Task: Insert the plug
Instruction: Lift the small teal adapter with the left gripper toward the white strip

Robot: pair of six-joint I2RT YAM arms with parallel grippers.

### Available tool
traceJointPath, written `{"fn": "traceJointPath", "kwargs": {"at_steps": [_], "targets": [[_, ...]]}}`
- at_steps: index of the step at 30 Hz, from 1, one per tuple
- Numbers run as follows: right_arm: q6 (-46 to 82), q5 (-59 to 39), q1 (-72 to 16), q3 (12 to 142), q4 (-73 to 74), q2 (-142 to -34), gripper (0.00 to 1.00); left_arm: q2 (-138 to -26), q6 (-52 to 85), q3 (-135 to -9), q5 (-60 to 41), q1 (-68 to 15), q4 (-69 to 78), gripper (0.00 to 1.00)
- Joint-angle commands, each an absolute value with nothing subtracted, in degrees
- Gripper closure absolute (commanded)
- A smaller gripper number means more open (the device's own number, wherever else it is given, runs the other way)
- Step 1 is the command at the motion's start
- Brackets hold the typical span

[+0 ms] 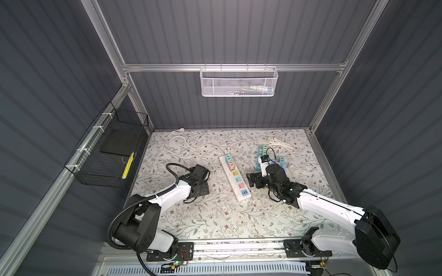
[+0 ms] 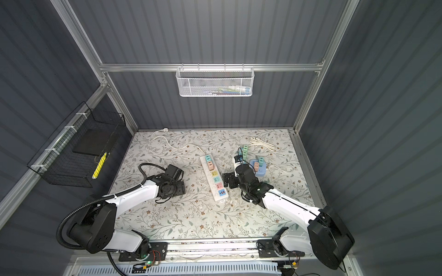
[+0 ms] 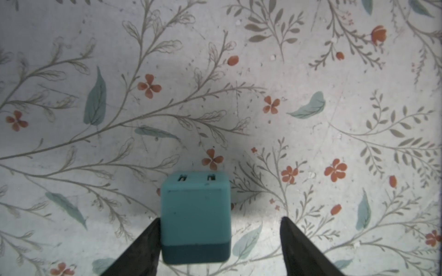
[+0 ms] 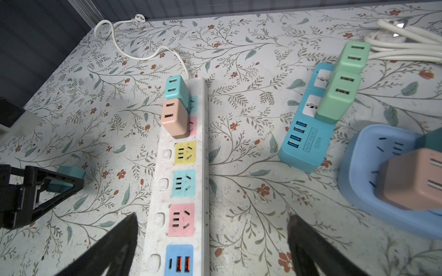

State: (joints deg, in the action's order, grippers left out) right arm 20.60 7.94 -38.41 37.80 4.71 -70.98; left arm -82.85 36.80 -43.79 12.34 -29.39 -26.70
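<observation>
A teal cube plug [image 3: 195,215] rests on the floral tabletop, its two prong slots visible to the left wrist camera. My left gripper [image 3: 220,219] straddles it and is open: one finger [image 3: 146,241] touches the plug's side, while the other finger [image 3: 301,246] stands apart with bare table between. In both top views the left gripper [image 1: 200,189] [image 2: 175,187] points down and hides the plug. The white power strip [image 1: 229,177] [image 2: 207,178] [image 4: 165,191] lies mid-table. My right gripper [image 4: 212,229] [image 1: 254,180] hovers open over its near end, holding nothing.
A teal plug [image 4: 174,87] and a peach plug [image 4: 172,117] sit in the strip's far sockets. At the right stand a blue strip [image 4: 308,143] with two green plugs [image 4: 339,95] and a round pale-blue socket base [image 4: 358,167] with a peach plug [image 4: 411,179]. White cords [image 1: 281,143] lie at the back.
</observation>
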Motion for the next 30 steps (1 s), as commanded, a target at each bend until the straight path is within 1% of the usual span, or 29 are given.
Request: {"fn": "traceJointPath", "kwargs": {"at_steps": [1, 7, 12, 18, 21, 30], "targets": [[21.0, 7.8, -38.5, 37.8, 4.8, -71.5, 0.04, -83.2, 34.9, -46.3, 11.2, -30.5, -29.1, 0.24], [21.0, 7.8, -38.6, 37.8, 4.7, -71.2, 0.04, -84.9, 32.5, -48.9, 18.1, -30.8, -34.5, 0.22], [21.2, 7.4, -38.5, 37.9, 4.7, -71.5, 0.06, -87.0, 31.7, -50.0, 18.6, -30.8, -35.7, 0.24], [21.3, 7.2, -38.5, 37.9, 4.6, -71.4, 0.08, -89.5, 31.6, -50.2, 16.4, -29.7, -34.7, 0.34], [21.4, 6.9, -38.5, 38.0, 4.7, -71.4, 0.09, -89.8, 31.5, -49.3, 13.1, -27.9, -33.1, 0.40], [21.4, 6.5, -38.6, 37.9, 4.6, -71.4, 0.10, -91.5, 30.1, -48.6, 14.4, -27.3, -31.9, 0.47]]}}
